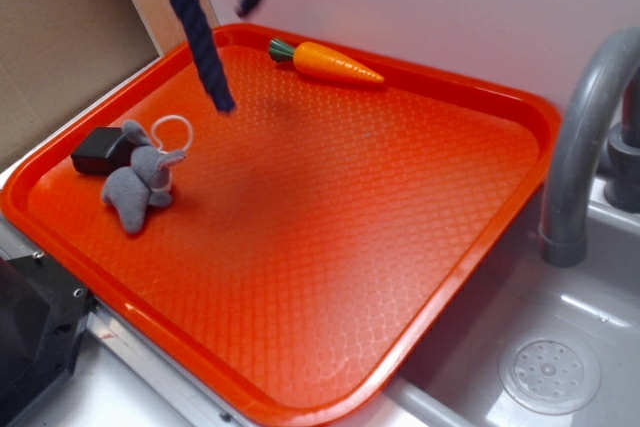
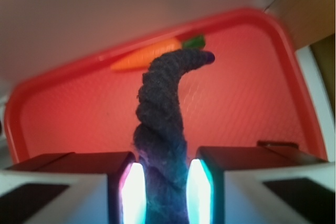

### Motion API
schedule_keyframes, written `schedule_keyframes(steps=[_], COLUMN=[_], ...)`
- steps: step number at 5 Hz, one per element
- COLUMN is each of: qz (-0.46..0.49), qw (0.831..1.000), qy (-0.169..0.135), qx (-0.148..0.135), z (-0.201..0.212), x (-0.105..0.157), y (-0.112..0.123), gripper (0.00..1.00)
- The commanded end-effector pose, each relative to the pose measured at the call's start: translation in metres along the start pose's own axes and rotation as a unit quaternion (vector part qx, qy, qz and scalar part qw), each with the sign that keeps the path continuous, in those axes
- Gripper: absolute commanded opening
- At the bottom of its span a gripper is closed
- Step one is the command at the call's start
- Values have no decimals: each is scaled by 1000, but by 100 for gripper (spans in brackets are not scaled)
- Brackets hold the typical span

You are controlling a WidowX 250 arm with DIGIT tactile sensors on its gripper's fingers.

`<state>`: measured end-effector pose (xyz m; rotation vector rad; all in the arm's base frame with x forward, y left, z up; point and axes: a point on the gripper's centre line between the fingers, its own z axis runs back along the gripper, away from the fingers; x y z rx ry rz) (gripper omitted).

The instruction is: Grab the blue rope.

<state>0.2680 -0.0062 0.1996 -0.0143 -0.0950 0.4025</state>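
The gripper (image 2: 161,190) pads (image 2: 134,192) are pinched narrow on the thick navy-blue twisted cotton rope (image 1: 203,42), which hangs with a long end on one side of them and a short curved end on the other, clear above the far left corner of the orange plastic tray (image 1: 300,387). On the tray lie a toy carrot (image 1: 325,62) at the far edge and a grey plush animal (image 1: 140,185) near the left edge.
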Motion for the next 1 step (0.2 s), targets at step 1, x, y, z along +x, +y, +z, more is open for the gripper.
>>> schedule_keyframes(steps=[1], qz=[-27], qw=[998], qy=[-49], qx=[-25], z=[20], x=[-8], y=[-2], gripper=[0])
